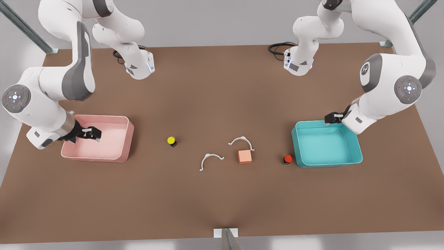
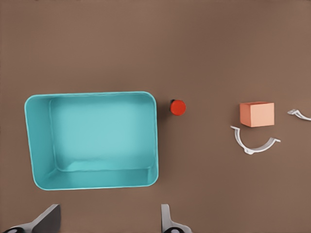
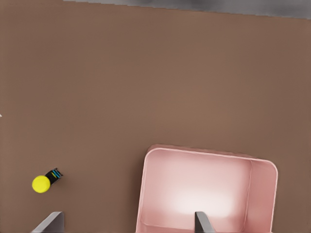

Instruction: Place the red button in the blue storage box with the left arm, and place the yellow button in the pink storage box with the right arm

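The left gripper (image 1: 333,118) hangs above the far rim of the blue storage box (image 1: 357,152), on the front view's right. Its fingers (image 2: 167,221) stand wide apart and hold nothing. The box sits open and nothing shows inside it. The red button (image 1: 287,159) stands on the desk (image 1: 222,86) just beside the box's outer corner, on the side of the box away from the left gripper's arm, close to the wall but apart from it in the left wrist view. It is well clear of the gripper.

The right gripper (image 1: 91,134) hovers over the pink storage box (image 1: 126,139), on the front view's left, high above the box near the wall on the yellow button's side. Its fingers (image 3: 201,223) are also spread wide, with nothing between them. The yellow button (image 1: 171,140) stands on the desk beyond the box, past the wall nearest this gripper, toward the middle of the desk and well apart from the gripper. In the right wrist view it stands upright, seen at a slant, the yellow cap and the black base both showing.

Between the two buttons, far from either gripper, lie two thin white curved clips (image 1: 211,160) and a salmon-orange cube (image 1: 245,157). The cube rests just beside the clip nearer the red button.
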